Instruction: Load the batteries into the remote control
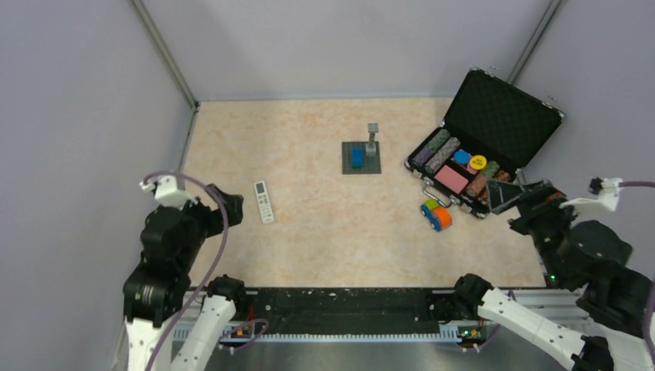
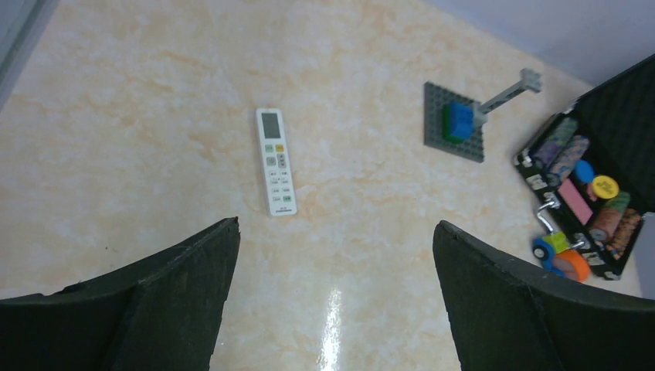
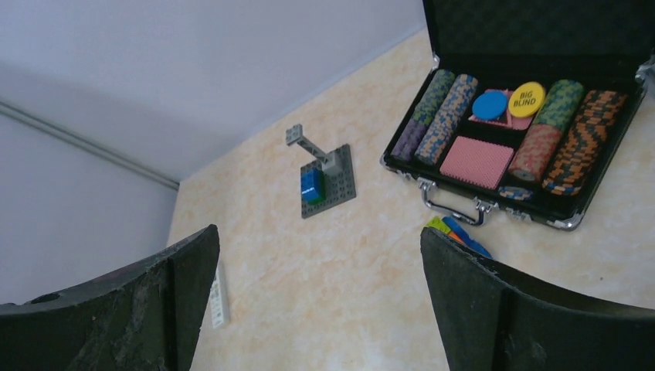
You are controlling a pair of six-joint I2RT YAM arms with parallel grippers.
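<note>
The white remote control (image 1: 264, 201) lies button side up on the table's left part, its grey screen at the far end. It also shows in the left wrist view (image 2: 276, 161) and, partly behind a finger, in the right wrist view (image 3: 219, 295). No batteries show in any view. My left gripper (image 2: 334, 239) is open and empty, held above the table short of the remote. In the top view it sits at the left (image 1: 225, 202). My right gripper (image 3: 318, 247) (image 1: 519, 199) is open and empty, raised at the right near the case.
An open black case (image 1: 494, 116) of poker chips stands at the right. A small coloured toy car lies in front of it. A grey baseplate (image 1: 361, 158) with a blue block stands at the back centre. Walls enclose left, back and right.
</note>
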